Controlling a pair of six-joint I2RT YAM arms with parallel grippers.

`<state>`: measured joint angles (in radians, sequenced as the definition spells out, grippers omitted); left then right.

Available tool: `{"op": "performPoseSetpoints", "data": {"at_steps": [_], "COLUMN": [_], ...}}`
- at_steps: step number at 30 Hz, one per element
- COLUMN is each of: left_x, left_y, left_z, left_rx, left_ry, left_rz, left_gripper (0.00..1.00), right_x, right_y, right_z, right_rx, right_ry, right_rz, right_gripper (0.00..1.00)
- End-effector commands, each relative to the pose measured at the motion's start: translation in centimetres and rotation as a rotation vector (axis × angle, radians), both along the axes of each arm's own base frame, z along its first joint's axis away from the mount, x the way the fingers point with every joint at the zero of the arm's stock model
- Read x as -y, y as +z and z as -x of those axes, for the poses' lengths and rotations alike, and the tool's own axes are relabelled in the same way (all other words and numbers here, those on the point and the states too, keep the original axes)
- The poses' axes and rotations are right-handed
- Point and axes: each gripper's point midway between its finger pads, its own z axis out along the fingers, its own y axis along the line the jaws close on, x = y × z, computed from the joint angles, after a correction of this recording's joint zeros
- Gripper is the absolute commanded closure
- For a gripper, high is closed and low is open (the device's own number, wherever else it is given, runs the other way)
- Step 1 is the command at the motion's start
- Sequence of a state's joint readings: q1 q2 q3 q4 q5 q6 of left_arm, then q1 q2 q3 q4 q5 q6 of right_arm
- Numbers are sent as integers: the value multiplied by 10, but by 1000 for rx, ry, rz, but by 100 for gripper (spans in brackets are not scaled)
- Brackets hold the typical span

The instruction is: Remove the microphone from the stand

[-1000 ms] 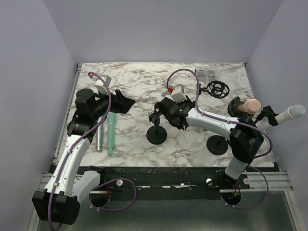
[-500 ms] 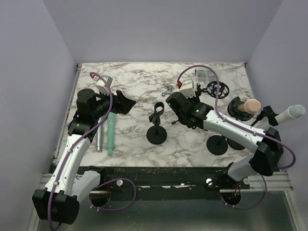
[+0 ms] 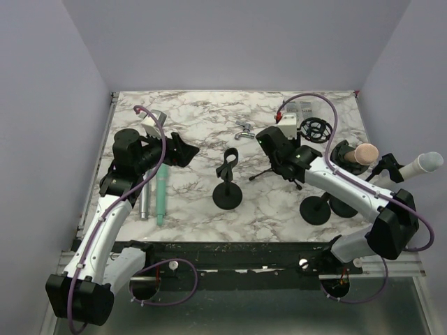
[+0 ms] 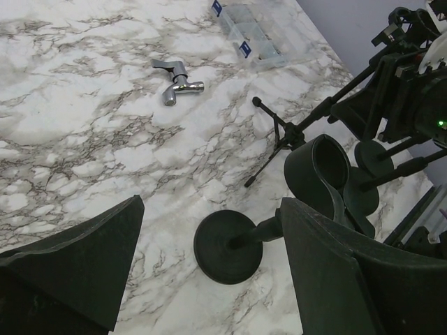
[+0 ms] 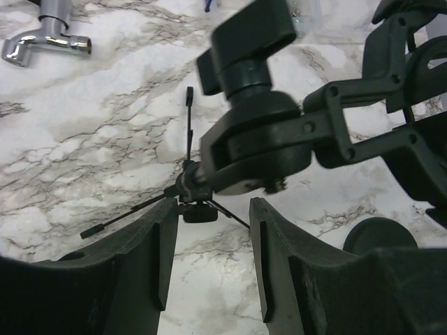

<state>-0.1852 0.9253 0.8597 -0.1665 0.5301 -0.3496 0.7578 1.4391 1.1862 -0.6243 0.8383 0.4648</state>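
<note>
The job is still under way — the slim teal microphone [image 3: 161, 194] lies flat on the white marble table [image 3: 202, 122], apart from the empty black round-based stand [image 3: 228, 197], and the left hand [image 3: 185, 149] and right hand [image 5: 213, 209] both gape, holding nothing.

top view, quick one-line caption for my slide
Right gripper open above a tripod, left gripper open facing the empty stand, green mic on the table.

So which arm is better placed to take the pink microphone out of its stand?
Right. The right gripper is open and nearer the pink microphone; the left gripper hovers at the far left.
</note>
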Motion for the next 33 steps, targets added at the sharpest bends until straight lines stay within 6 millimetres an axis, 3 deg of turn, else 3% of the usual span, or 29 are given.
{"op": "performPoseSetpoints", "data": {"at_steps": [1,4,10,23,29,33], "left_x": [0,0,-1,1,1,1], "left_y": [-3,-1,-1,1,0,-1], "left_z": [2,3,3,4,4,4], "left_rx": [11,25,27,31,30,30], "left_ry": [-2,-1,2,-12,-12,-11], "left_rz": [-28,-27,-30,-26,-26,-29], "left_gripper": [13,2,2,1,1,1], "right_x": [1,2,3,17,21,14], "right_y": [-12,-21,-30,-30,-21,-24], "right_z": [-5,-8,-9,-3,5,4], "right_rx": [-8,-24,-49,-110,-61,-70], "right_ry": [-10,-6,2,8,-40,-45], "right_rz": [-56,-57,-19,260,636,671], "right_gripper": [48,47,53,99,99,99]}}
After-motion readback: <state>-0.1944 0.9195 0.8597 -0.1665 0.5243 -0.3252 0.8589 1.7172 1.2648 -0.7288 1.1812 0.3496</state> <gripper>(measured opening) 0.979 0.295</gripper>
